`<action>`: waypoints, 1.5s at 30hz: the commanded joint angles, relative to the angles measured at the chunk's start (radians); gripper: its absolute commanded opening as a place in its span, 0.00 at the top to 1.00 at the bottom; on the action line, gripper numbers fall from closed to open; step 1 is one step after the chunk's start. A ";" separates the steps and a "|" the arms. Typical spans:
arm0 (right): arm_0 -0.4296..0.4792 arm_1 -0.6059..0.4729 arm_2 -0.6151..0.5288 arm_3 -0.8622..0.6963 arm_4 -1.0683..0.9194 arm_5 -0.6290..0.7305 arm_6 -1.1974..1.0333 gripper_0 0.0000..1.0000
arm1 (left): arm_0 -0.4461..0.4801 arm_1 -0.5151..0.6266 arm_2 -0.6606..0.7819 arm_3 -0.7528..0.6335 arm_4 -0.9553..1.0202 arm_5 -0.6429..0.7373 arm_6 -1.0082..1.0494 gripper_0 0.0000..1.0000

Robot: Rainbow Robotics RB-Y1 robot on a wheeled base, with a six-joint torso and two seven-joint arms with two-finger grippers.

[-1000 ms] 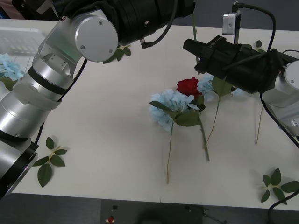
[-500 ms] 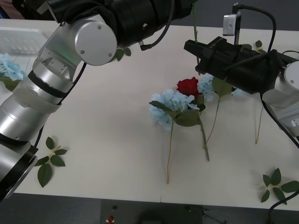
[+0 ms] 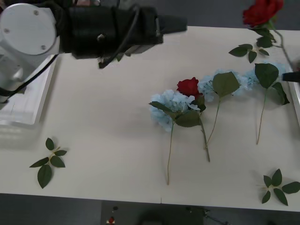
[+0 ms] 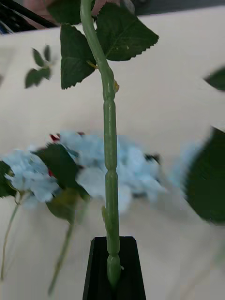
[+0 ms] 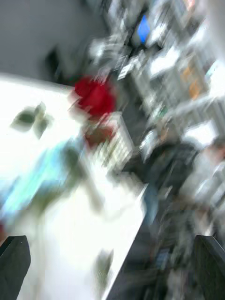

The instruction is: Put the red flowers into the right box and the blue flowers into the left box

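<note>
No brand, label or writing can be read anywhere on the pale worktop (image 3: pixel 112 117).

At the far left sits the left box (image 3: pixel 28 101), a translucent white tray; the part in sight holds no flowers. The left arm (image 3: pixel 93 30) reaches across the back of the worktop above it. Its wrist view shows the left pincer (image 5: pixel 112 262) spread wide, with dark fingers (image 5: pixel 14 258) at the two lower corners and nothing between them.

Near the front left lies a loose green leaf sprig (image 3: pixel 47 161).

In the middle lie a pale-blue flower (image 3: pixel 168 110) and, touching its upper right side, a red rose (image 3: pixel 189 86), their stems pointing toward the front edge. Just to the right are two more blue flowers (image 3: pixel 220 83), heads side by side, with large green leaves over them.

At the upper right a second red rose (image 3: pixel 261 10) is held in the air above the worktop. The right pincer (image 4: pixel 112 274) is closed on the lower end of its green stem (image 4: pixel 110 154), which stands upright between the black fingers (image 4: pixel 96 272).

Another leaf sprig (image 3: pixel 279 185) lies at the front right. The thin white rim of the right box (image 3: pixel 295 101) shows at the right edge; its contents cannot be seen.
</note>
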 commanded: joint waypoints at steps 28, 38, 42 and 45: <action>-0.012 -0.013 0.299 0.552 -0.006 -0.538 -0.064 0.20 | 0.064 -0.377 -0.394 0.470 -0.587 -0.014 0.048 0.00; -0.013 -0.053 0.253 0.458 0.023 -0.329 -0.165 0.13 | 0.036 -0.398 -0.442 0.511 -0.613 -0.033 0.054 1.00; -0.012 -0.088 0.198 0.308 0.172 -0.228 -0.418 0.13 | 0.029 -0.385 -0.442 0.500 -0.619 -0.040 0.055 1.00; -0.012 -0.117 0.193 0.135 0.336 -0.213 -0.678 0.13 | 0.015 -0.332 -0.433 0.444 -0.621 -0.040 0.055 1.00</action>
